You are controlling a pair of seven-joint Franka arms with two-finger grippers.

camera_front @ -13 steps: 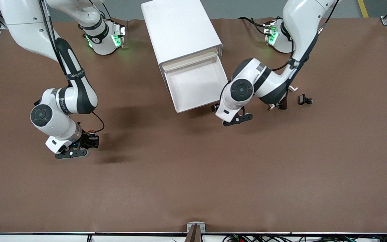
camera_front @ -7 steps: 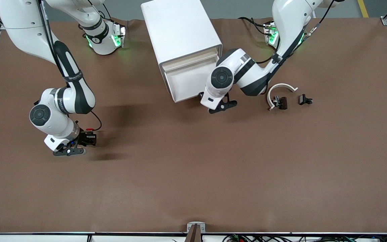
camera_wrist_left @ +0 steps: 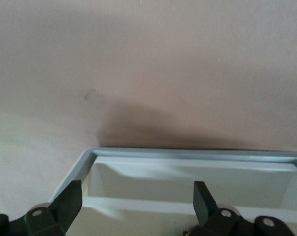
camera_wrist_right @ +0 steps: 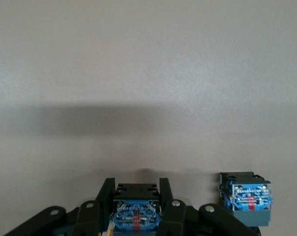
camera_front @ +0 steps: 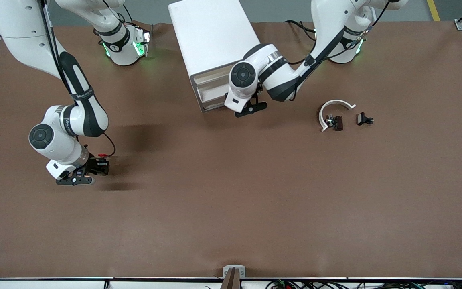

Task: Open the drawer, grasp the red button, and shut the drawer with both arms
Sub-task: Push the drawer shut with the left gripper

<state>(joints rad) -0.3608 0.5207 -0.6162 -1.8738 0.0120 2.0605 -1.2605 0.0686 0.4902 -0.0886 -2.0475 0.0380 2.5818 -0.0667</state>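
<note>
The white cabinet point(camera_front: 215, 36) stands near the arms' bases. Its lowest drawer point(camera_front: 209, 94) sticks out only a little. My left gripper point(camera_front: 250, 109) is open at the drawer's front. In the left wrist view point(camera_wrist_left: 137, 196) its fingers straddle the drawer's rim point(camera_wrist_left: 187, 154). My right gripper point(camera_front: 94, 168) is low over the table toward the right arm's end. It is shut on the button point(camera_front: 99, 163), whose red cap point(camera_front: 102, 155) shows. In the right wrist view the gripper point(camera_wrist_right: 136, 196) clamps the button's bluish base point(camera_wrist_right: 136, 214).
A second block with a bluish base point(camera_wrist_right: 245, 199) shows beside the held one, its cap hidden. A white curved piece point(camera_front: 335, 105) and two small black parts point(camera_front: 337, 123) point(camera_front: 364, 119) lie toward the left arm's end.
The left arm has pushed the drawer most of the way into the cabinet. The right gripper has drifted slightly toward the right arm's end with the button.
</note>
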